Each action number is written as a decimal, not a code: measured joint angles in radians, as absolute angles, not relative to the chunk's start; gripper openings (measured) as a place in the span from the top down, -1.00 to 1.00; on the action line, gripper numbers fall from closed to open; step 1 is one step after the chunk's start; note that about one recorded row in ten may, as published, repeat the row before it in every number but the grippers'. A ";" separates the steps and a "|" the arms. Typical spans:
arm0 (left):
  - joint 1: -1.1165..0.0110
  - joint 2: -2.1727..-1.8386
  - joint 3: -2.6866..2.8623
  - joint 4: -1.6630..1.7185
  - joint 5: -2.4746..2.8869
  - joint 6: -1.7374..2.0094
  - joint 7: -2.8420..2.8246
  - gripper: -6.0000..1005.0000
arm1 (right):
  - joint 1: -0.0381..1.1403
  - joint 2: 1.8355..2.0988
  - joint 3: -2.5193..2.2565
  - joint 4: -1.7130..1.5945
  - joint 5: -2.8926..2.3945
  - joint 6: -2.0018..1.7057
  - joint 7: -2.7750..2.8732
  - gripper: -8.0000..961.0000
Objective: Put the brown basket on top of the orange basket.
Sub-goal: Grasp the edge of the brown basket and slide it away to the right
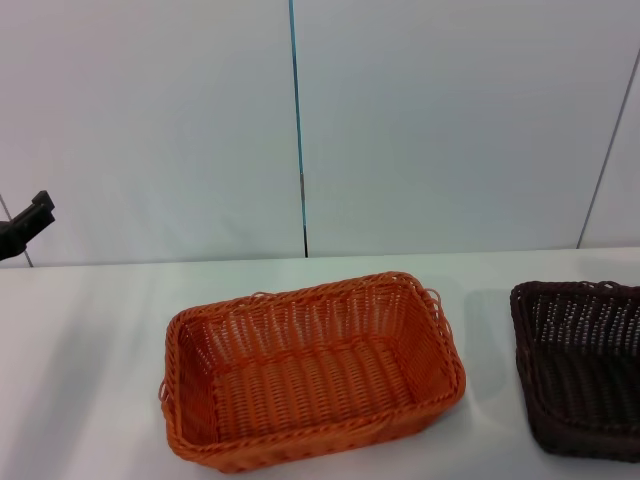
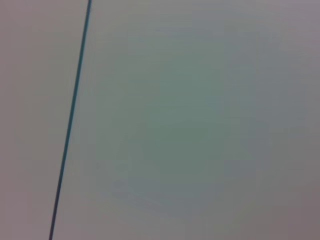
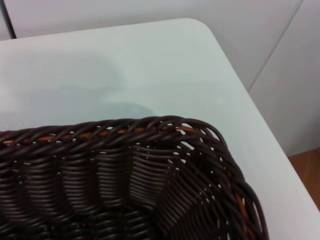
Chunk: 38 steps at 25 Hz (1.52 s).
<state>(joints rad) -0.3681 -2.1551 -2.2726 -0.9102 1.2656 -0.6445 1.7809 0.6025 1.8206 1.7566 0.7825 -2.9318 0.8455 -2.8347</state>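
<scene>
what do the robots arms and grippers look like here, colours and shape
Little shows. Only a dark, near-black blocky piece of the left gripper pokes in at the head view's left edge, angular with a notched tip; no cables, markings or sleeves visible. The right arm and gripper appear in no view.

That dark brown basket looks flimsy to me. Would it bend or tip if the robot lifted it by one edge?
The brown basket is probably fairly stiff: its braided rim and close ribs hold a clean rectangle. Open-weave sides and nothing visible inside it suggest it is light. Lifted by one edge it might tilt, though the weave should give fingers purchase.
</scene>
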 joint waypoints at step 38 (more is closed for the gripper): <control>-0.366 -2.155 -2.276 -0.911 1.281 -0.640 1.781 -0.86 | 0.606 1.816 1.685 0.838 -2.933 0.918 -2.833 -0.43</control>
